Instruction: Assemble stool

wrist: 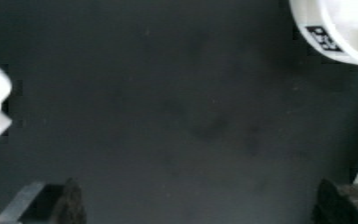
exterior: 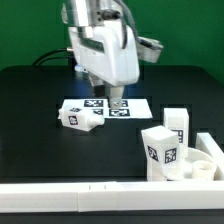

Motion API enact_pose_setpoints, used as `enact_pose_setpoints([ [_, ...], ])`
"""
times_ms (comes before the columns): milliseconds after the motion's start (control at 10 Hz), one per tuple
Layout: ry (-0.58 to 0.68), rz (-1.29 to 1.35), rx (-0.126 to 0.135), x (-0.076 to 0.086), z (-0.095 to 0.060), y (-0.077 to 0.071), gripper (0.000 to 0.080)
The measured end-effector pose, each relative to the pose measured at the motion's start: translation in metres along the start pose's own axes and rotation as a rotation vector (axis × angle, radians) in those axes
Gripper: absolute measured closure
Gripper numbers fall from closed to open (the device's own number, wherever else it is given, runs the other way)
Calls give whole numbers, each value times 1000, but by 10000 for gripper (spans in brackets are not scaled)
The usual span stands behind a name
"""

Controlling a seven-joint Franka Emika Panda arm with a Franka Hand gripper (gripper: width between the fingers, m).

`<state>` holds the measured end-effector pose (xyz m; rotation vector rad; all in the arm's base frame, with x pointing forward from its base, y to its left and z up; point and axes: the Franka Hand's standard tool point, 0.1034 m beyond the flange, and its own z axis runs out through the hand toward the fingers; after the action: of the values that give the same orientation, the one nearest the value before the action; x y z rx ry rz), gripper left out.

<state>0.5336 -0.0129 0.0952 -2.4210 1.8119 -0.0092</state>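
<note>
Pincer [exterior: 104,94] hangs with jaws spread wide, fingertips [wrist: 51,200] clear of everything, holding nothing above the black table [exterior: 30,100] and marker board [exterior: 130,108]. The stool [exterior: 160,150] lies in pieces: one leg [exterior: 78,116] on its side just beside and below the pincer, the round seat [exterior: 207,160] and two upright legs well apart from it. Parts look light, rigid and probably slick plastic; the fallen leg's flat opposite sides seem the surest hold
</note>
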Motion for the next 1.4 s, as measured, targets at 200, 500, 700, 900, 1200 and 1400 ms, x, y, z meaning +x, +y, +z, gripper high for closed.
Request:
enact_pose_setpoints([
  [200, -14, 96, 7, -2, 1, -1, 150],
  [500, -36, 187, 6, 6, 14, 37, 150],
  [700, -19, 248, -16, 12, 27, 84, 150],
  [900, 4, 260, -15, 9, 33, 93, 150],
  [1200, 3, 266, -14, 10, 34, 96, 150],
  [1400, 0, 370, -8, 14, 42, 130, 150],
])
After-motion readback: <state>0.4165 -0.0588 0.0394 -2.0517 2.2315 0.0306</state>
